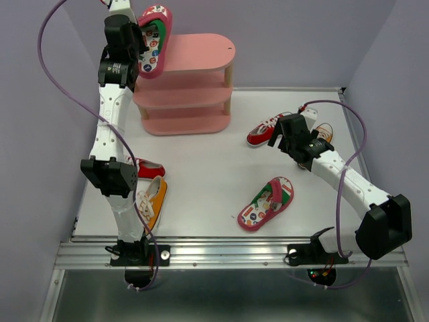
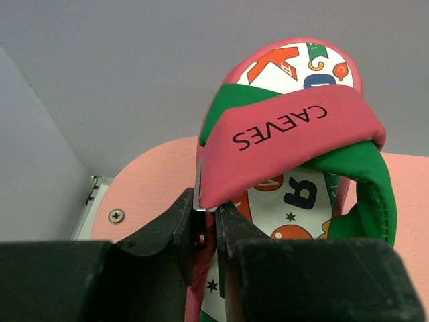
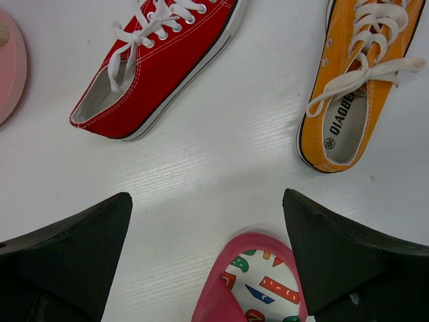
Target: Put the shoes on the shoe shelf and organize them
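My left gripper [image 1: 145, 48] is shut on the strap side of a pink flip-flop [image 1: 156, 33] and holds it tilted above the left end of the pink shoe shelf's top board [image 1: 201, 52]. In the left wrist view the fingers [image 2: 181, 228] pinch the red strap edge of the flip-flop [image 2: 295, 127] over the board [image 2: 154, 188]. My right gripper [image 1: 281, 134] is open and empty above the table. Below it in the right wrist view lie a red sneaker [image 3: 161, 64], an orange sneaker [image 3: 355, 87] and the toe of the second flip-flop [image 3: 258, 282].
The second flip-flop [image 1: 266, 203] lies at the front middle. A red sneaker [image 1: 265, 129] and an orange sneaker [image 1: 324, 132] lie right of the shelf. Another red sneaker [image 1: 149, 167] and orange sneaker [image 1: 153, 201] lie beside the left arm. All three shelf tiers hold nothing.
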`<control>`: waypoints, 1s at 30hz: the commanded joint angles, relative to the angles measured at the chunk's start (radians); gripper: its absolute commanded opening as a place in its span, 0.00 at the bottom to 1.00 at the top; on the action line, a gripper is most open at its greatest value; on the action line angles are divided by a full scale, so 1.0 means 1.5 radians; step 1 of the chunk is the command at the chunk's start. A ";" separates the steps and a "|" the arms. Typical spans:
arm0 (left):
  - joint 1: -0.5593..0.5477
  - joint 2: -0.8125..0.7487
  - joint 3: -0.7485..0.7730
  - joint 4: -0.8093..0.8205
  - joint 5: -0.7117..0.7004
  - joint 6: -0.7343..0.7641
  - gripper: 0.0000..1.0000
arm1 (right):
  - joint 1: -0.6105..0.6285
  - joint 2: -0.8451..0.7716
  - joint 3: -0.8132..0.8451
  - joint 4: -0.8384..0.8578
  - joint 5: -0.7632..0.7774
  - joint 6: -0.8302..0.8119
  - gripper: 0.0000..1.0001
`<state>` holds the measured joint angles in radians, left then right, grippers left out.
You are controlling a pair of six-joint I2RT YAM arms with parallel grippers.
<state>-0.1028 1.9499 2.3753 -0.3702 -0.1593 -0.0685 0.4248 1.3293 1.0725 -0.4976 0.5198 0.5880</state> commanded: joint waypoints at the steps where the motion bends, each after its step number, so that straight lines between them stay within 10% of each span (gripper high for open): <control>1: 0.006 -0.020 0.014 0.084 -0.012 -0.011 0.00 | 0.000 -0.011 0.016 0.022 -0.002 0.011 1.00; 5: 0.005 -0.018 0.013 0.077 0.004 -0.010 0.02 | 0.000 -0.011 0.016 0.021 -0.001 0.012 1.00; 12: 0.005 -0.045 -0.018 0.072 0.020 -0.018 0.68 | 0.000 -0.007 0.024 0.022 -0.040 -0.011 1.00; 16: 0.005 -0.080 -0.054 0.086 0.020 -0.017 0.87 | 0.000 -0.008 0.027 0.023 -0.056 -0.028 1.00; 30: -0.033 -0.304 -0.179 0.106 -0.040 0.043 0.99 | 0.006 -0.026 0.000 -0.128 -0.110 -0.023 1.00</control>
<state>-0.1272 1.6390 2.1509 -0.2882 -0.1761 -0.0513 0.4267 1.3281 1.0721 -0.6083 0.3946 0.5373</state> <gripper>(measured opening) 0.986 0.998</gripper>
